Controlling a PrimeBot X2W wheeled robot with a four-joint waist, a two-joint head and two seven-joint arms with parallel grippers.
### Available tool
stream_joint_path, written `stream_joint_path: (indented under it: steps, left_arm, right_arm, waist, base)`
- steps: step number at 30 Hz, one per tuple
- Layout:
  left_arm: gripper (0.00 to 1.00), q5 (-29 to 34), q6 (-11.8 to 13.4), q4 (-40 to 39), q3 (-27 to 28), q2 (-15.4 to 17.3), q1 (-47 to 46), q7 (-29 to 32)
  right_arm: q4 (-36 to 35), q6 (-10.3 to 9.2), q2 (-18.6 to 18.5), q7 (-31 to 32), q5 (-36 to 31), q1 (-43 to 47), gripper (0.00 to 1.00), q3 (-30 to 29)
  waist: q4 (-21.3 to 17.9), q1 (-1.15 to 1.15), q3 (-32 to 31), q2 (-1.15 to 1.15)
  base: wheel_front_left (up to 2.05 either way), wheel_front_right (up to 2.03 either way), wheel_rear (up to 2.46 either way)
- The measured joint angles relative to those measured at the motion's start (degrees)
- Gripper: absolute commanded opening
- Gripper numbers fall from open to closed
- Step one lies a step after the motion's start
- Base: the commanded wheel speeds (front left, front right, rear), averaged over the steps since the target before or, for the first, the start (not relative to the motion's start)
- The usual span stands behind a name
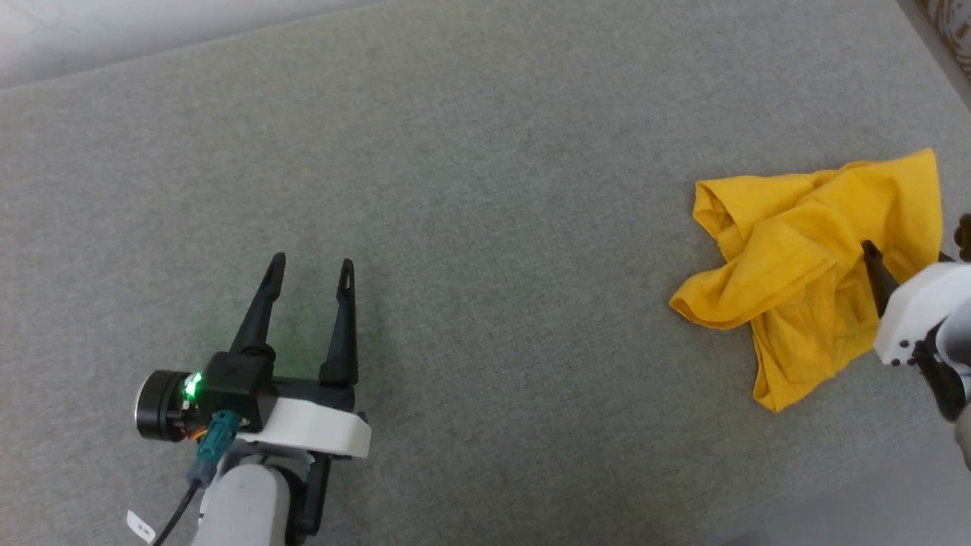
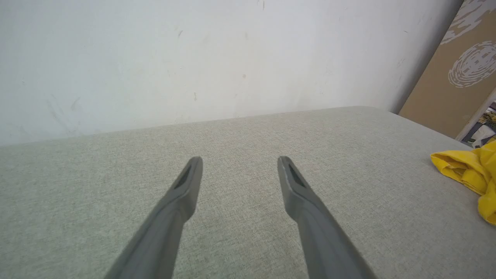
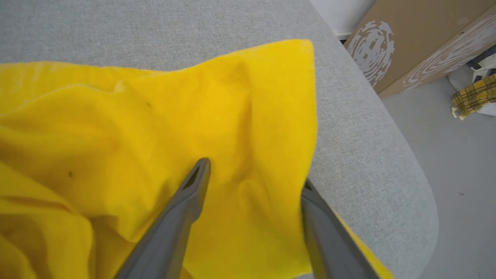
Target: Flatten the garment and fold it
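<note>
Yellow T-shirt [image 1: 804, 258] bunched up at 3 o'clock, right arm's way closer

In the head view it sits at the 3 o'clock side of the grey fabric surface [image 1: 485, 189], long axis running roughly 1 to 7 o'clock. Your right gripper [image 3: 254, 174] is right over it, jaws spread wide with slack cloth lying between them, nothing pinched. Your left gripper [image 1: 313, 262] is wide open too, over bare fabric at 9 o'clock, well apart from the shirt. I'd say both close at the same time.

Grey fabric surface [image 1: 455, 189], white wall [image 2: 193, 58], brown printed boards [image 3: 410, 35], plaid cloth [image 3: 472, 97] on floor [image 3: 457, 174]
</note>
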Motion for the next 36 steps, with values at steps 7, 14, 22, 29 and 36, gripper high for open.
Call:
stream_joint_path:
  steps: [7, 14, 22, 29, 36]
  left_arm:
    - [1.0, -1.4, 0.4, 0.0, 0.2, -0.5, 0.3, 0.0]
    - [1.0, -3.3, 1.8, 0.3, 1.4, -1.6, 4.1, 0.0]
    - [1.0, -3.9, 2.8, 0.1, 2.5, -2.1, 6.4, 0.0]
    - [1.0, -4.3, 3.1, -0.2, 5.0, -1.9, 6.6, 0.0]
    - [1.0, -3.7, 3.1, -0.6, 9.3, 1.5, 7.1, 0.0]
  right_arm:
    - [4.6, 0.0, -3.1, -6.0, -3.6, 1.9, 1.0, -1.9]
    - [0.0, 0.0, -3.5, -8.0, -7.0, 9.3, 1.0, -4.2]
    - [-18.0, 0.0, 3.2, -8.3, -10.5, 20.2, 1.0, -9.0]
    - [-36.1, 0.0, 10.1, -6.6, -11.8, 26.8, 1.0, -10.5]
    - [-50.8, 0.0, 15.1, -4.7, -12.4, 31.7, 1.0, -10.4]
  waist:
    - [1.1, -0.02, -3.3, 0.0]
    - [2.5, -0.02, -8.3, 0.0]
    - [6.6, -0.02, -12.1, 0.0]
    - [11.9, -0.02, -14.0, 0.0]
    - [17.1, -0.01, -15.1, 0.0]
  base:
    - [0.0, 0.0, 0.0]
    - [0.0, 0.0, 0.0]
    - [0.0, 0.0, 0.0]
    - [0.0, 0.0, 0.0]
    - [0.0, 0.0, 0.0]
